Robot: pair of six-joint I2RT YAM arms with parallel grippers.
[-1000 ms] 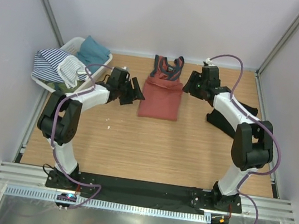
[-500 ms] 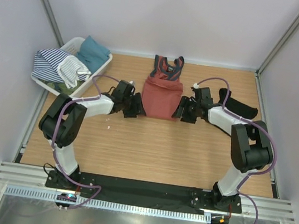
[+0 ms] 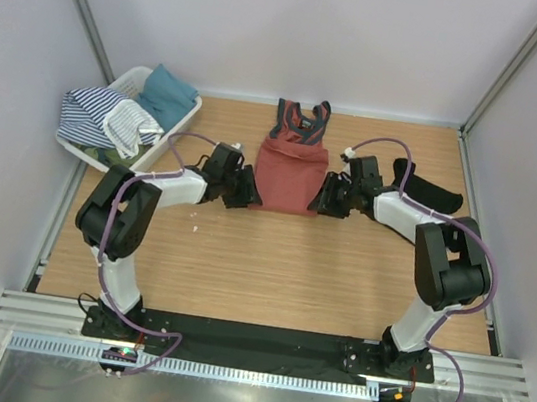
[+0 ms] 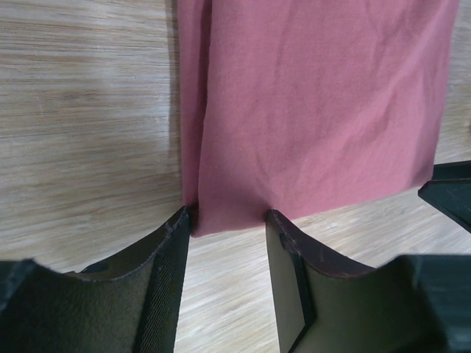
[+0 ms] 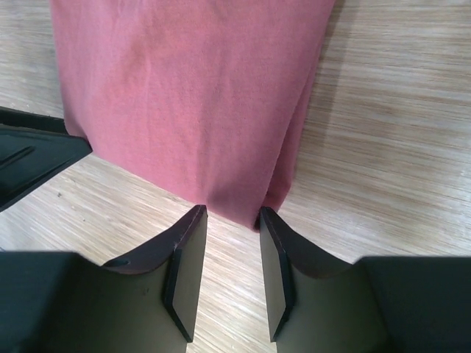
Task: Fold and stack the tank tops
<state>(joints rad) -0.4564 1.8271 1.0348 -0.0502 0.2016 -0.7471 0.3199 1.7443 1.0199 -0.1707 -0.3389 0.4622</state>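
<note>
The rust-red tank top [image 3: 291,172] lies flat at the table's middle back, with its navy-edged straps [image 3: 301,120] towards the far wall. My left gripper [image 3: 247,191] is open at its near left hem corner. In the left wrist view the fingers [image 4: 171,254] straddle that corner of the red cloth [image 4: 316,110] without closing on it. My right gripper [image 3: 326,195] is open at the near right hem corner; its fingers [image 5: 276,254] frame the folded edge of the cloth [image 5: 191,95]. The black tank top [image 3: 431,193] lies at the right, behind the right arm.
A white basket [image 3: 194,105] at the back left holds a striped cloth [image 3: 84,115], a teal cloth [image 3: 167,90] and other laundry. Walls close in the table at the back and on both sides.
Both grippers moved from beside the top's upper half towards me and inwards to its near hem corners. The red top has not moved.
</note>
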